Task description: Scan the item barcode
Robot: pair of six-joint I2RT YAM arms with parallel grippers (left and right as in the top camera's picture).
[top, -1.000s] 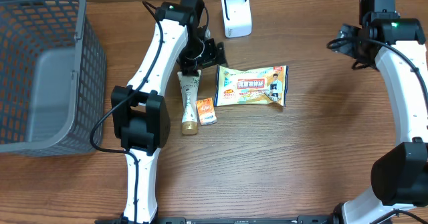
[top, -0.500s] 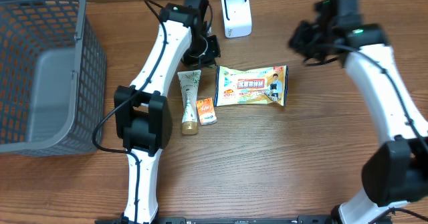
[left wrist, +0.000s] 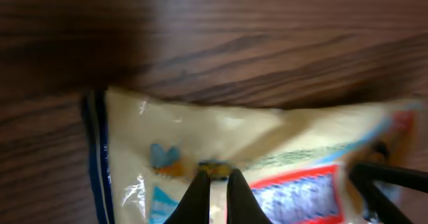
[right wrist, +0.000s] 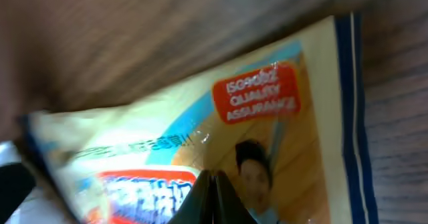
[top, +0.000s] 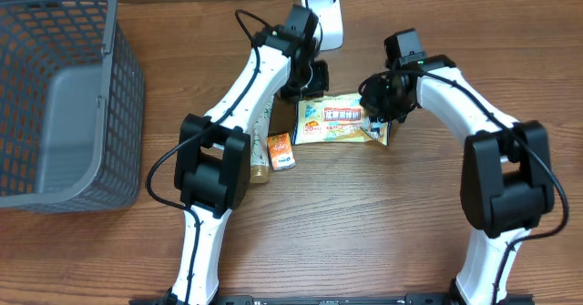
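The item is a flat yellow snack packet (top: pixel 342 120) with a red and blue label, lying on the wooden table. My left gripper (top: pixel 310 79) is over its upper left corner, and my right gripper (top: pixel 375 102) is over its right end. Seen from the left wrist, the packet (left wrist: pixel 267 134) fills the lower frame and the left gripper (left wrist: pixel 217 178) is shut just above it, with only a sliver between the fingers. Through the right wrist camera, the right gripper (right wrist: pixel 212 178) is shut tight over the packet's (right wrist: pixel 200 110) printed face. A white scanner (top: pixel 323 18) stands at the back.
A cream tube (top: pixel 260 155) and a small orange sachet (top: pixel 281 152) lie left of the packet, partly under the left arm. A grey mesh basket (top: pixel 55 96) fills the left side. A dark part of the right arm (left wrist: pixel 391 184) shows at the left wrist view's right edge.
The right arm swung from the far right in to the packet's right end. The left gripper moved right from the tube to the packet's upper left. Both grippers closed.
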